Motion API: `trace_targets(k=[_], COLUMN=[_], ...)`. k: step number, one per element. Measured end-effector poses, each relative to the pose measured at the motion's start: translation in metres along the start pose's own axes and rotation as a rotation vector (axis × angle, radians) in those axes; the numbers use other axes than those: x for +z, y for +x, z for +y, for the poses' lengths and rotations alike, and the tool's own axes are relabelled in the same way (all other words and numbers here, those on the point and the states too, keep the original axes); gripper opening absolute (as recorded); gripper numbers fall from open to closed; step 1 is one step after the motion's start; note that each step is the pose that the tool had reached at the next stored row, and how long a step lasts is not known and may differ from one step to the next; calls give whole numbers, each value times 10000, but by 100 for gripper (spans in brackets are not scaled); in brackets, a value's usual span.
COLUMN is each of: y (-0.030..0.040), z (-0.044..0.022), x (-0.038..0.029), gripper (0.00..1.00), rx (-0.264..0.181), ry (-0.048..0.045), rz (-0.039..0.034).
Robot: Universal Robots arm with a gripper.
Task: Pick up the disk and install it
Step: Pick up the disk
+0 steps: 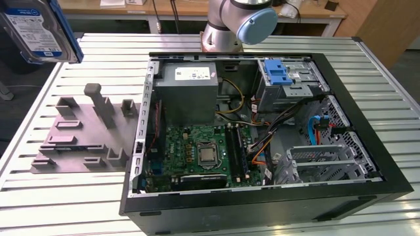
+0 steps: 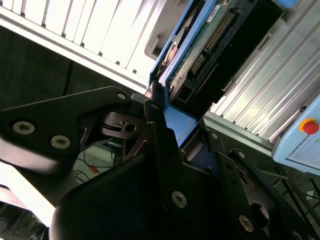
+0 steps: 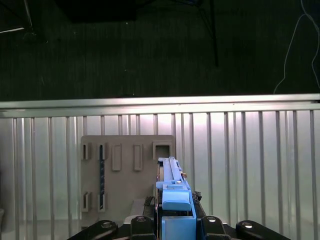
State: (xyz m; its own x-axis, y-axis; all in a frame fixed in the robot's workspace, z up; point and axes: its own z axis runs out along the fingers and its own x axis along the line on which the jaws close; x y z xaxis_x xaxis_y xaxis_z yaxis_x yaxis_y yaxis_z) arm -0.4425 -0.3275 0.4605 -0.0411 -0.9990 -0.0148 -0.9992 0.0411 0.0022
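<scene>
In the exterior view, your pick was done: the disk hung high at the exterior view's far left, clear of the slatted metal table and the grey moulded fixture. Installing was left. The open computer case sat to the exterior view's right, with its blue-tabbed drive cage at the far side.

In the second wrist view, the black gripper pinched the disk by its smooth blue plastic rail, and the green circuit board was showing.

In the first wrist view, the disk stood edge-on above the fixture.
</scene>
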Motion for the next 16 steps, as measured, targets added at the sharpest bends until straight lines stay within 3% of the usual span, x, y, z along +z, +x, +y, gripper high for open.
trace_targets(k=[16], y=[-2], z=[-8], x=[-58], gripper=[37], rx=[3], ry=[-2], rz=[1])
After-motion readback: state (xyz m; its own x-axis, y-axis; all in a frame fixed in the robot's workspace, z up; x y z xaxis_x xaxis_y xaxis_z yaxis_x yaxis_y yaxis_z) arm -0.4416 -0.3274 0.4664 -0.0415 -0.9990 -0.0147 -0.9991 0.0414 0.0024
